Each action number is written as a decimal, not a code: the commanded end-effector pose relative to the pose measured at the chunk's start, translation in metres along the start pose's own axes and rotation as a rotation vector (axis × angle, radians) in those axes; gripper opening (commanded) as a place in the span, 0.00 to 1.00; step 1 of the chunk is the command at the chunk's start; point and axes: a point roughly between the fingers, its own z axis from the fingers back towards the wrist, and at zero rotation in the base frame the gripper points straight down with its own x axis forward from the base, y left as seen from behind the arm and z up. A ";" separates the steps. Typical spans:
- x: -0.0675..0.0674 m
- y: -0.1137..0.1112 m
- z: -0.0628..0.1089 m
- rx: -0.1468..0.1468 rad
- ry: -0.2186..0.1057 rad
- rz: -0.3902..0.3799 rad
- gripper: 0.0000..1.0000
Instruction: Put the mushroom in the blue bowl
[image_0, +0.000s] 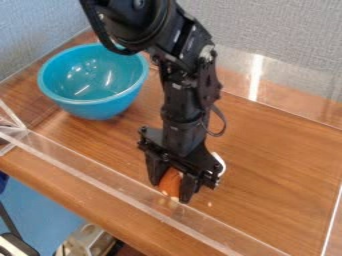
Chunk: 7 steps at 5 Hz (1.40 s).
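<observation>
Was only at the pick-up: gripper down over the mushroom on the wooden table, jaws narrowing around it, grip unconfirmed, blue bowl well apart, empty.

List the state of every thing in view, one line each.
mushroom: on the wooden table, between the pincer's jaws, not lifted.
blue bowl: upright at the table's far left, nothing in it.
pincer: pointing straight down, lowered around the mushroom; whether it grips yet cannot be told.
clear wall: upright along the table's near edge.
</observation>
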 end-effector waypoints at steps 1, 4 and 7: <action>0.003 -0.008 0.007 -0.013 -0.045 -0.023 0.00; 0.000 -0.015 0.005 -0.031 -0.063 -0.039 0.00; -0.004 -0.020 0.010 -0.044 -0.081 -0.036 0.00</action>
